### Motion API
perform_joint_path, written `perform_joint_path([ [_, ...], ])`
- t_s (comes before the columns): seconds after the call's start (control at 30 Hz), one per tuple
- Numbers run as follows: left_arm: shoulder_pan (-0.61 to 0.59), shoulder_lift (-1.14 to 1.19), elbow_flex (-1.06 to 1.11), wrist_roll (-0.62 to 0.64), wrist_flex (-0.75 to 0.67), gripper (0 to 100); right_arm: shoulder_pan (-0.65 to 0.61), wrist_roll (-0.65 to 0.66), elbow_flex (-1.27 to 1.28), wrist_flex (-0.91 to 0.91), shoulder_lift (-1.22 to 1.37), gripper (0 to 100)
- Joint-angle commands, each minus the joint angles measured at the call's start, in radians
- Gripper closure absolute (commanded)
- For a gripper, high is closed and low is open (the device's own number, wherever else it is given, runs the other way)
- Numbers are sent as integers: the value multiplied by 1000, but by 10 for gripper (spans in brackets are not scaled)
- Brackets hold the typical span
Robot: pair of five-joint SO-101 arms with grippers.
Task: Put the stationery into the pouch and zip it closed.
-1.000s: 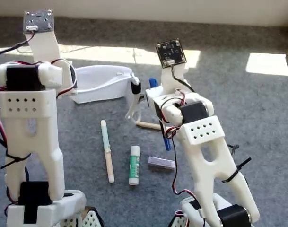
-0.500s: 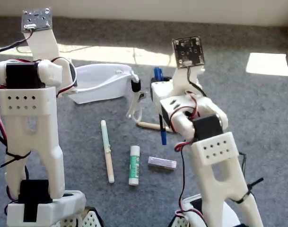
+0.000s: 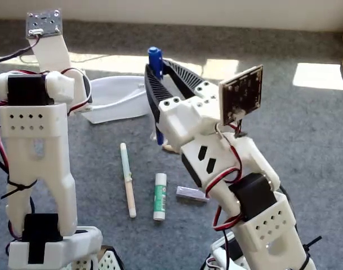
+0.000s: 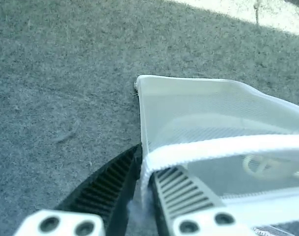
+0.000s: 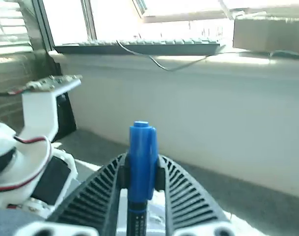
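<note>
My left gripper (image 4: 145, 166) is shut on the rim of the white mesh pouch (image 4: 213, 118), which lies open on the grey carpet at the back left (image 3: 116, 97). The right gripper (image 3: 156, 68) is raised above the carpet beside the pouch, shut on a blue pen (image 3: 155, 59) that stands nearly upright. That blue pen (image 5: 141, 142) is clamped between the black fingers (image 5: 176, 187). On the carpet in front lie a pale pen (image 3: 127, 180), a glue stick (image 3: 160, 196) and a small flat box (image 3: 192, 194).
A wooden stick (image 3: 170, 148) peeks out from under the right arm. The left arm's white body (image 3: 36, 146) stands at the left edge. Sunlit patches fall on the carpet at the back (image 3: 320, 76). A wall runs behind.
The right arm has lifted the blue pen off the carpet and swung it up and left, toward the pouch. The left arm and the pouch have stayed put.
</note>
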Motion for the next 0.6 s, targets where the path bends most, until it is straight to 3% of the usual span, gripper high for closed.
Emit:
perform_joint_path([
  [0.0, 25, -5, -31, 12, 5, 994, -38, -6, -12, -160, -5, 994],
  [0.57, 25, -7, -30, 12, 8, 994, -54, -6, 185, -851, 186, 994],
])
